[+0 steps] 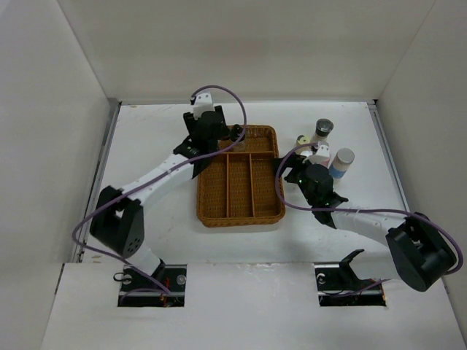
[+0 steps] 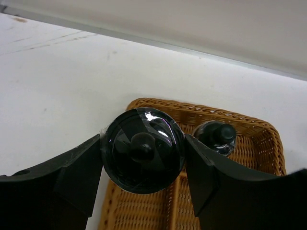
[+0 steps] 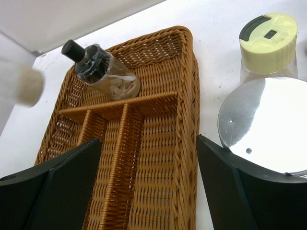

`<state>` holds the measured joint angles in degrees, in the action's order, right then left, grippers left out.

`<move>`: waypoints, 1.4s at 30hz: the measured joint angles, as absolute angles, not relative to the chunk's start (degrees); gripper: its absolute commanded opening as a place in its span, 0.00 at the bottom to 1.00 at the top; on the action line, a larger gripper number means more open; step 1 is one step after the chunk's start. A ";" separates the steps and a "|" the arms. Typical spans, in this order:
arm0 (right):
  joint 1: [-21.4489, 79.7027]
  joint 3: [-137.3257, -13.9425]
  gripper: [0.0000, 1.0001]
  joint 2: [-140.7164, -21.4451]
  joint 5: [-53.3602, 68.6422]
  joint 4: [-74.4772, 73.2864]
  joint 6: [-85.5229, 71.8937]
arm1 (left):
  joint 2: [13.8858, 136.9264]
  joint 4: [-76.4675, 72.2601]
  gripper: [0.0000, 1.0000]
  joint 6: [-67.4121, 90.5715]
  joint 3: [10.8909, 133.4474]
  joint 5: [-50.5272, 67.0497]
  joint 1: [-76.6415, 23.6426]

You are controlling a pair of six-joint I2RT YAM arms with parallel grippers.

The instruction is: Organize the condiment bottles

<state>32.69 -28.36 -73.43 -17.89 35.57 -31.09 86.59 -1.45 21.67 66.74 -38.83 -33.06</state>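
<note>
My left gripper point(image 1: 217, 140) point(image 2: 143, 158) is shut on a dark-capped bottle point(image 2: 143, 149) and holds it upright over the far left corner of the wicker tray point(image 1: 241, 220). A second dark-capped clear bottle point(image 3: 103, 72) point(image 2: 218, 136) lies in the tray's far cross compartment. My right gripper point(image 1: 286, 173) point(image 3: 148, 143) is open and empty over the tray's right rim point(image 3: 194, 96). Right of the tray stand a yellow-capped bottle point(image 3: 267, 40) point(image 1: 301, 138), a silver-capped jar point(image 3: 264, 124), a dark-capped jar point(image 1: 323, 130) and a white bottle with a blue band point(image 1: 341, 162).
The tray's three long compartments point(image 1: 239, 182) hold nothing. The standing bottles crowd close to my right gripper's right finger point(image 3: 230, 187). White walls enclose the table on three sides, with the back wall point(image 2: 192, 24) just beyond the tray.
</note>
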 measured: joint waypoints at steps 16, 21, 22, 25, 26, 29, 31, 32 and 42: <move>32.71 -28.40 0.87 -73.60 -17.98 35.55 -30.87 | 106.39 -2.83 0.51 19.97 76.71 -36.71 -31.53; 32.71 -28.40 0.87 -73.60 -17.98 35.57 -30.87 | 108.14 -3.62 0.70 21.06 76.44 -36.84 -31.16; 32.71 -28.40 0.87 -73.60 -18.00 35.57 -30.85 | 108.18 -4.27 0.75 21.43 75.92 -36.80 -31.14; 32.69 -28.40 0.87 -73.58 -18.00 35.57 -30.61 | 108.12 -7.03 0.87 22.85 73.73 -36.60 -31.00; 32.69 -28.40 0.87 -73.56 -18.00 35.57 -30.55 | 108.09 -7.77 0.90 23.29 72.88 -36.38 -30.89; 32.69 -28.38 0.87 -73.52 -18.00 35.57 -30.24 | 107.57 -8.69 0.95 24.10 70.43 -35.88 -30.63; 32.69 -28.38 0.87 -73.32 -18.00 35.53 -29.95 | 106.17 -8.75 0.98 24.49 69.04 -35.44 -30.39; 32.69 -28.38 0.86 -73.01 -18.00 35.44 -29.69 | 105.06 -8.86 1.00 24.53 68.42 -35.40 -30.39; 32.38 -29.93 0.35 -61.19 -17.91 30.65 -27.70 | 76.29 -17.65 0.94 25.36 54.54 -35.57 -33.36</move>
<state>32.38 -29.93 -61.19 -17.91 30.65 -27.70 76.29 -17.65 25.36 54.54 -35.57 -33.36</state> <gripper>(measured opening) 0.460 0.987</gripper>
